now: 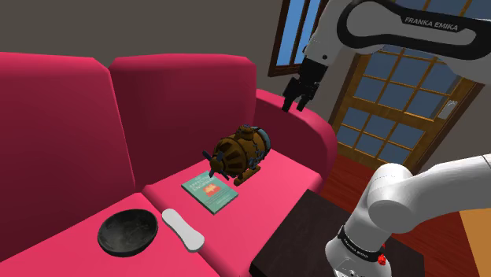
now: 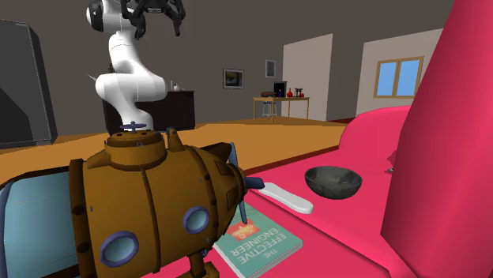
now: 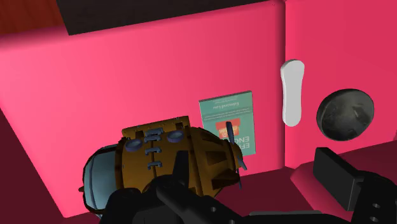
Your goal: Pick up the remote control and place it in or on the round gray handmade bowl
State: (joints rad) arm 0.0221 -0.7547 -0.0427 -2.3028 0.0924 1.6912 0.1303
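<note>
The remote control (image 1: 182, 229) is a long white bar lying on the red sofa seat, just beside the round dark grey bowl (image 1: 126, 233). In the second exterior view the remote control (image 2: 286, 198) lies in front of the bowl (image 2: 333, 181). The wrist view looks down on the remote control (image 3: 292, 92) and the bowl (image 3: 345, 115) side by side. My gripper (image 1: 295, 104) hangs open and empty high above the sofa's arm, far from both. It is seen from afar as the gripper (image 2: 160, 20), and up close as the gripper (image 3: 261, 184) with its fingers apart.
A brown toy submarine (image 1: 240, 151) stands on the seat between my gripper and the remote, with a teal book (image 1: 211, 190) next to it. The sofa back (image 1: 55, 134) rises behind. A dark stand (image 1: 307, 236) sits below the arm, and a wooden glazed door (image 1: 409, 102) is beyond.
</note>
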